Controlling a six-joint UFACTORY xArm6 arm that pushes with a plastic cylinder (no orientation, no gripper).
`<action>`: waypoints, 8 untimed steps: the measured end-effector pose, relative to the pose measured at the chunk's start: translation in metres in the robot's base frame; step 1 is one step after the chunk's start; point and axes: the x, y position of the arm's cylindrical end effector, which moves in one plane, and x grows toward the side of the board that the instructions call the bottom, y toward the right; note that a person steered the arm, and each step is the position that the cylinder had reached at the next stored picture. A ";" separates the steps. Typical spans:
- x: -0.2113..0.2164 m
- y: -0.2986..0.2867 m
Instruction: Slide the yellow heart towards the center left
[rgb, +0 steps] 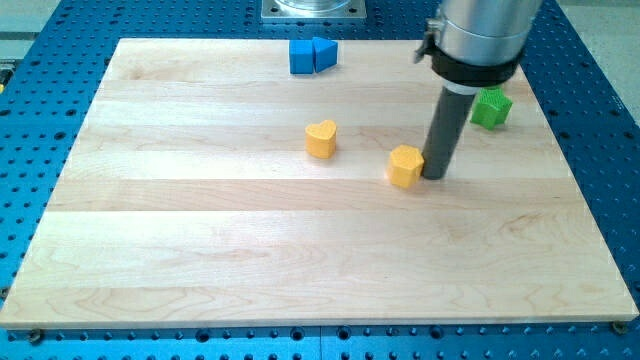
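Note:
The yellow heart sits on the wooden board a little above the board's middle. A second yellow block, hexagon-like, lies to its right and slightly lower. My tip rests on the board right against the right side of that second yellow block, well to the right of the heart. The dark rod rises from the tip to the grey arm body at the view's top right.
Two blue blocks, a cube and a wedge shape, touch each other at the board's top edge. A green block sits near the board's right edge, partly behind the arm. The board lies on a blue perforated table.

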 end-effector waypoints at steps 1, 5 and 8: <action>-0.014 -0.046; -0.062 -0.078; -0.073 -0.165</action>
